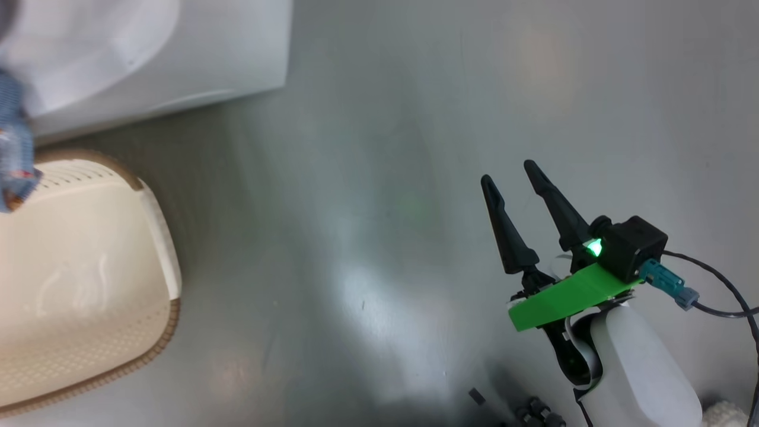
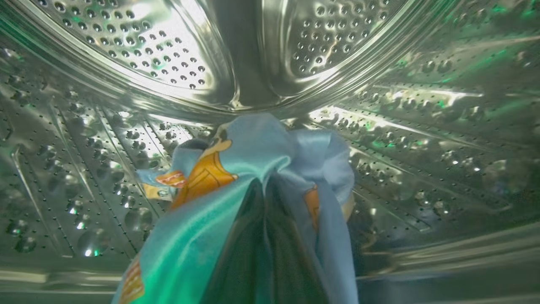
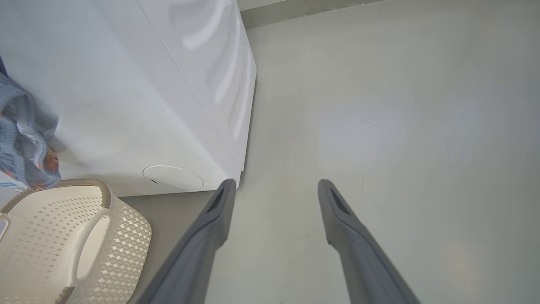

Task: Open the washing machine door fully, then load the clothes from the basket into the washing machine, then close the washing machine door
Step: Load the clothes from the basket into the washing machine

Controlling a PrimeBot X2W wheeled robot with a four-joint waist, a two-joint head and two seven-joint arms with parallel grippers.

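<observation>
In the left wrist view I look into the steel perforated drum (image 2: 139,55) of the washing machine (image 1: 178,53). My left gripper (image 2: 265,219) is inside it, shut on light blue clothes (image 2: 253,147) with orange figures that drape over its dark fingers and hide their tips. More blue fabric (image 1: 13,148) hangs at the head view's left edge, above the cream basket (image 1: 160,237). The part of the basket that shows holds nothing. My right gripper (image 1: 504,169) hovers open over the floor, right of the basket. The washing machine door is out of view.
Grey floor (image 1: 367,207) stretches between basket and right arm. The machine's white side and its round flap (image 3: 173,177) stand left of my right fingers (image 3: 219,211), near the basket (image 3: 126,236) and the hanging blue fabric (image 3: 23,135). Cables (image 1: 723,296) trail from the right wrist.
</observation>
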